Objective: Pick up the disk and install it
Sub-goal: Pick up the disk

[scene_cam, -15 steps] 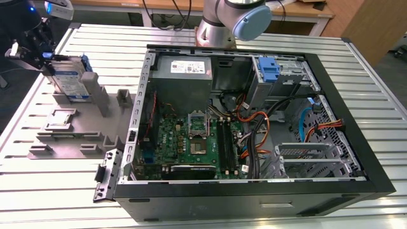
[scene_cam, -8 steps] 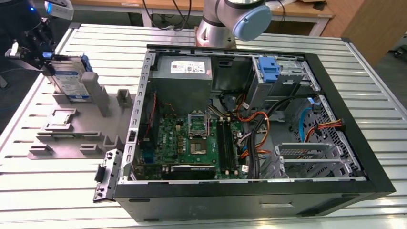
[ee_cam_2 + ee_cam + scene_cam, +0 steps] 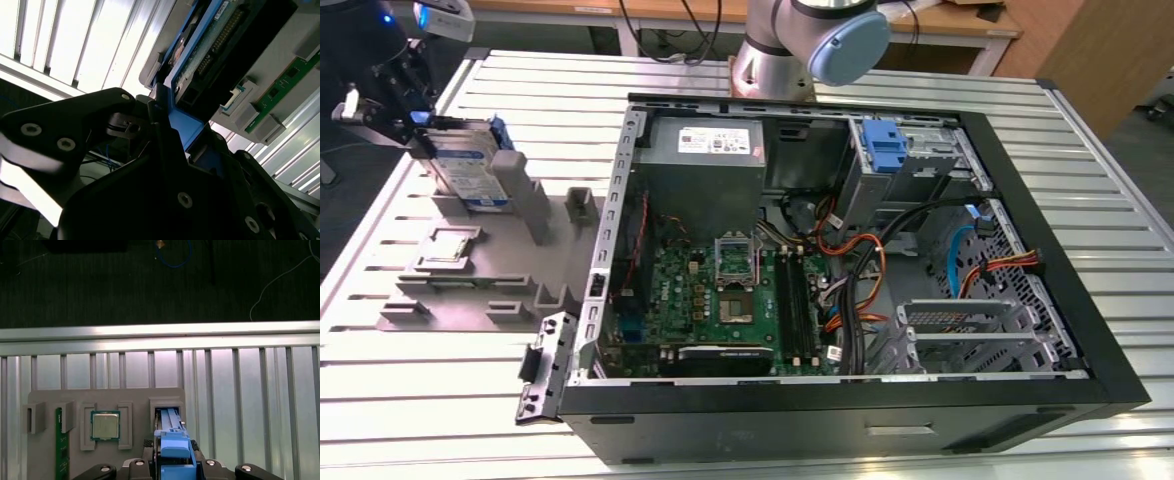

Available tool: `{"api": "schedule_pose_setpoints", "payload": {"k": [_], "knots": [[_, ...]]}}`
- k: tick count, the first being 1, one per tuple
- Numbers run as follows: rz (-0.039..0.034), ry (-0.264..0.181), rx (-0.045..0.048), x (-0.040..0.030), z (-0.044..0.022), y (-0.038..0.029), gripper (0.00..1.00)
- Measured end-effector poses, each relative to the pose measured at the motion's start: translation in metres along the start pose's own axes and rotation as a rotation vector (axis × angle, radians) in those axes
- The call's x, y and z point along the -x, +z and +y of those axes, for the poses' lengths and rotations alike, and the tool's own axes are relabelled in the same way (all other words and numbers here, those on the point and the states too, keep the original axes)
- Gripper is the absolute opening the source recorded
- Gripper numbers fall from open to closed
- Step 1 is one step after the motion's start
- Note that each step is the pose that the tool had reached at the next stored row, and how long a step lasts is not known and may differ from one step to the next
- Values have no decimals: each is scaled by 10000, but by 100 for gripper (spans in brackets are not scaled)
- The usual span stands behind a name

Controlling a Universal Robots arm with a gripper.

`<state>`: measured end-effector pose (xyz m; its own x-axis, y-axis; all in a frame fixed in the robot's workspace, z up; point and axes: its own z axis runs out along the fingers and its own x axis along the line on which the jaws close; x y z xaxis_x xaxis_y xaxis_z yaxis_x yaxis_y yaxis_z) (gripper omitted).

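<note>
The disk (image 3: pixel 464 160) stands on edge in a slot of the grey holder (image 3: pixel 467 270) on the slatted desk (image 3: pixel 427 400), at the exterior view's left beside the open computer case (image 3: pixel 854 425). The likeliest trouble from here is a loss of hold. The grip sits high on a thin plastic rim, so the drive could pivot or slip once its weight leaves the slot. A pull off the vertical could also wedge it against the holder's posts, or drag the holder along with the processor chip (image 3: pixel 105 425) and memory stick (image 3: pixel 61 450) parked in it. The robot's pincer (image 3: pixel 414 125) is clamped on the drive's blue carrier (image 3: pixel 175 452), and the first wrist view shows its jaws drawn narrow against either side of the frame. Whether the drive has risen at all from its slot cannot be told.
</note>
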<state>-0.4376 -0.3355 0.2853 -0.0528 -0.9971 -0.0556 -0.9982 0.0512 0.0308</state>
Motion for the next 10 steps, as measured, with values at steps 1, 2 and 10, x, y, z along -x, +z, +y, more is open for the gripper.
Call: {"api": "schedule_pose_setpoints", "payload": {"k": [1, 2, 10], "knots": [[0, 0, 0, 0, 0, 0, 37], [0, -1, 1, 0, 0, 0, 37], [3, -112, 5, -7, 0, 0, 37]]}}
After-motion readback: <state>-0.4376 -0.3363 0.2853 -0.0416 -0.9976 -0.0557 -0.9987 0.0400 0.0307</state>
